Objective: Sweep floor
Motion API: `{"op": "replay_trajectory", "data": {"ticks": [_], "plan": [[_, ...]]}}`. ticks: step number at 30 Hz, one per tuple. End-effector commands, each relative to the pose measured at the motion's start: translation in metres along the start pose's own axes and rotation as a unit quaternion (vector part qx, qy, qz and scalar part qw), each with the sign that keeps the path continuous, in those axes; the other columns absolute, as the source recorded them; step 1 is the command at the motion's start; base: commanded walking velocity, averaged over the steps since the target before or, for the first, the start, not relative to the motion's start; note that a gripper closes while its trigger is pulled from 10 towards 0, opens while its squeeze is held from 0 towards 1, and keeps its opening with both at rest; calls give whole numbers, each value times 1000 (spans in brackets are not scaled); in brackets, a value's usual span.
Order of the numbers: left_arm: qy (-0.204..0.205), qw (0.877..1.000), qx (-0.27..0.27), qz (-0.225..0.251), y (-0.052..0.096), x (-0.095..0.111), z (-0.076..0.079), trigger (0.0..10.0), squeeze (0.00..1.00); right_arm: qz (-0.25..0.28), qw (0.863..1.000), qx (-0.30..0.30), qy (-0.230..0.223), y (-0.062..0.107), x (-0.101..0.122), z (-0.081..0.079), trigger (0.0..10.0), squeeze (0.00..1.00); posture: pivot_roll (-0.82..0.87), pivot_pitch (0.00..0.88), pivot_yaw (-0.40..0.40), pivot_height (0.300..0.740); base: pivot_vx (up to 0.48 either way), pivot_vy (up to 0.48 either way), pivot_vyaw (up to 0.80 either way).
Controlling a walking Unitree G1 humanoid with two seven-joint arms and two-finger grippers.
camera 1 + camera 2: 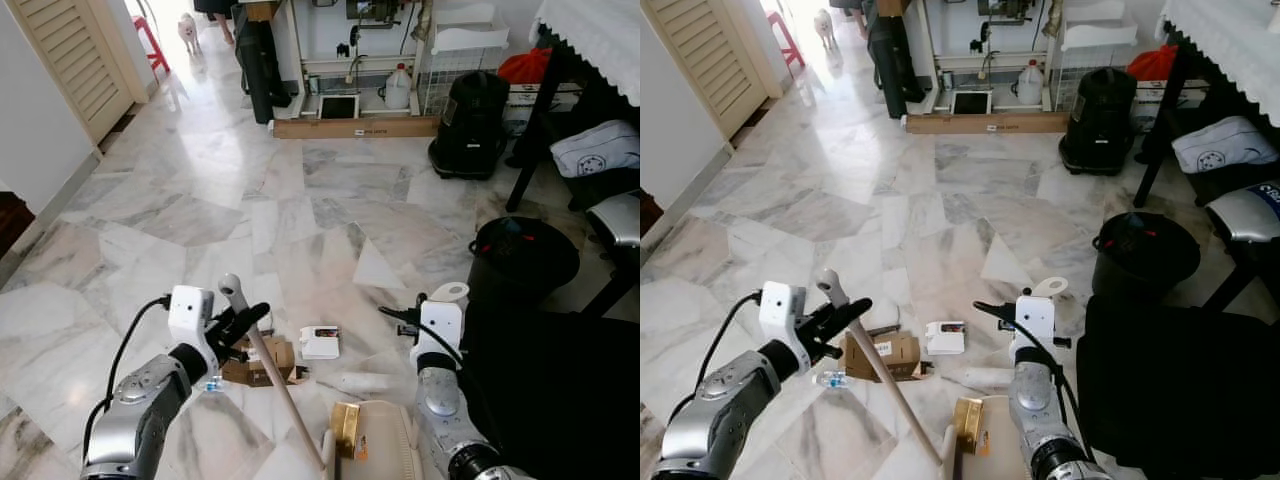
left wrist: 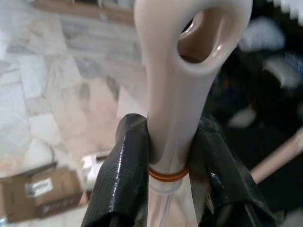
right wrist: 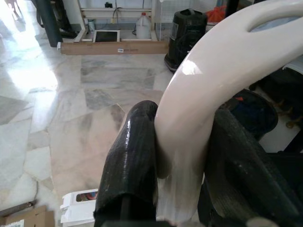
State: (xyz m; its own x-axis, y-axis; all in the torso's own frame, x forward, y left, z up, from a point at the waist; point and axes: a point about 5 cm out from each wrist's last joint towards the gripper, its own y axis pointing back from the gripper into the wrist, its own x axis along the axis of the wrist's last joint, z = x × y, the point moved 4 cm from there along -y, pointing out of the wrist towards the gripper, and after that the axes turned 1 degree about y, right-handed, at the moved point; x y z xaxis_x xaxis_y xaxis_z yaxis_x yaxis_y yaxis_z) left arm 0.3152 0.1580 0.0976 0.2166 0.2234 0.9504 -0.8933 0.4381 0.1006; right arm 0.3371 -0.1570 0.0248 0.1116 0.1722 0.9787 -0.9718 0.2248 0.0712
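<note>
Two tools gripped, litter just ahead on the floor.

Broom (image 1: 270, 372) is clamped near its top end in my left gripper (image 1: 243, 325), fingers (image 2: 124, 179) closed on the handle; its long axis slants down and toward my right, to the dustpan (image 1: 380, 440) near my feet. My right gripper (image 3: 182, 156) is closed on the dustpan handle (image 1: 1048, 287). Cardboard box (image 1: 262, 362), white carton (image 1: 319, 343) and small bottle (image 1: 828, 379) lie on the marble floor (image 1: 200, 200), just beyond the broom, nearer my left arm.
</note>
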Motion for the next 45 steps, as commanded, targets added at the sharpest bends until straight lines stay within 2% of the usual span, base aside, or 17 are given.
{"op": "replay_trajectory", "data": {"ticks": [1,6,13,20,21,22,25,28,32,34,39,42,45], "plan": [[19,999,1,33,-1,16,-1,10000,0,-45,999,4,9,7,-19,0,10000,0,180,59,92,740,0,0,0],[27,999,-8,42,-4,20,5,10000,0,-45,999,5,9,5,-18,1,10000,0,180,55,87,740,0,0,0],[26,998,-32,39,-1,22,15,10000,0,-55,998,8,12,6,-22,2,10000,0,181,54,86,740,0,0,0],[9,996,-20,90,2,50,17,10000,0,-70,997,7,16,9,-29,6,10000,0,176,50,90,740,0,0,0],[3,995,-19,97,2,55,18,10000,0,-72,997,7,16,9,-30,7,10000,0,176,50,90,740,0,0,0],[-10,992,-10,122,2,68,19,10000,0,-78,997,7,18,9,-32,8,10000,0,177,48,90,740,0,0,0],[-18,991,-2,134,2,75,19,10000,0,-81,997,8,18,9,-34,8,10000,0,178,47,90,740,0,0,0],[-47,988,9,150,2,85,21,10000,0,-88,996,9,20,10,-36,9,10000,0,174,42,92,740,0,0,0],[-67,988,6,142,3,84,23,10000,0,-90,996,9,20,10,-36,9,10000,0,175,40,92,740,0,0,0],[-79,990,5,115,5,72,20,10000,0,-92,995,9,21,10,-37,9,10000,0,172,36,92,740,0,0,0],[-94,992,-2,82,8,59,21,10000,0,-94,995,9,22,9,-37,10,10000,0,174,34,92,740,0,0,0],[-122,992,-26,34,14,43,25,10000,0,-95,995,10,23,9,-38,10,10000,0,175,33,92,740,0,0,0],[-128,991,-31,19,17,39,24,10000,0,-94,995,10,23,9,-37,10,10000,0,177,35,92,740,0,0,0]]}}
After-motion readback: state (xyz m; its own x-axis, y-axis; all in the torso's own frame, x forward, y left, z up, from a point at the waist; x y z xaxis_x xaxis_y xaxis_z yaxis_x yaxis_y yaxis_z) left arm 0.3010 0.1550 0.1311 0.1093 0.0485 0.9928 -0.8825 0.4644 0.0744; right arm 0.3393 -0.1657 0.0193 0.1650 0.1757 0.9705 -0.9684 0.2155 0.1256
